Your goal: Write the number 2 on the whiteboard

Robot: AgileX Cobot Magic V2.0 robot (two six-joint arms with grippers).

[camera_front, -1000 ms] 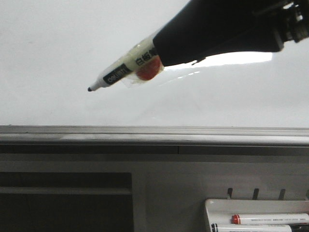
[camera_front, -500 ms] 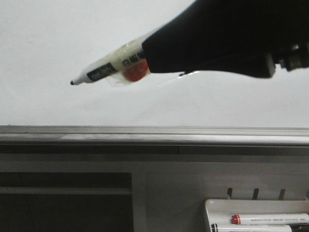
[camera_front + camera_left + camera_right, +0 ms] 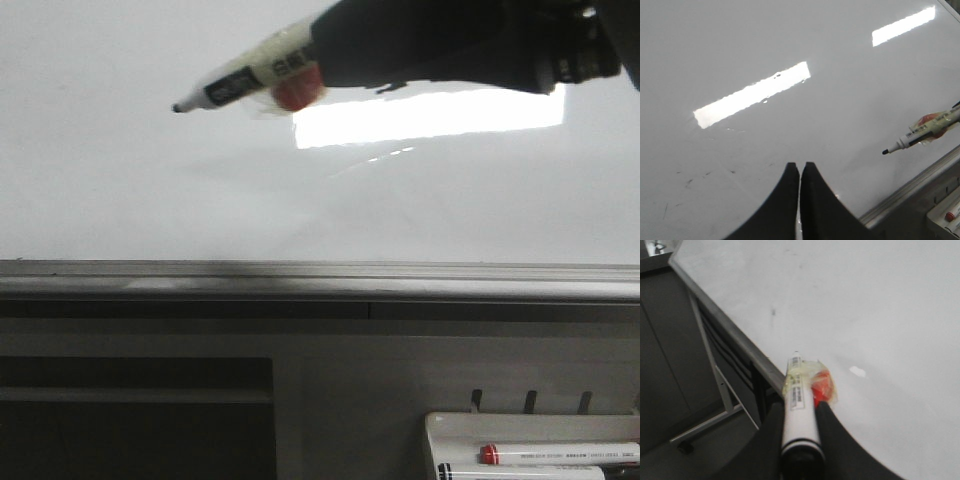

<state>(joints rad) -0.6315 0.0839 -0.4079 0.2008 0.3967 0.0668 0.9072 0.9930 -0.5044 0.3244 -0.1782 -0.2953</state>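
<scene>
Right tool (image 3: 799, 412) clamps a marker (image 3: 245, 80), tip pointing left, near the upper whiteboard (image 3: 150, 190); contact unclear. Left tool (image 3: 800, 172) is closed, holding nothing, over the board. No "2" drawn yet.

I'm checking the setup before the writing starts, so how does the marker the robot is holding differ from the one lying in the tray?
The held marker is clamped in the right hand, raised before the whiteboard; the tray marker lies flat in the tray. The held one is uncapped, with tape and a red piece; the tray one has a red band. Both have white barrels.
</scene>
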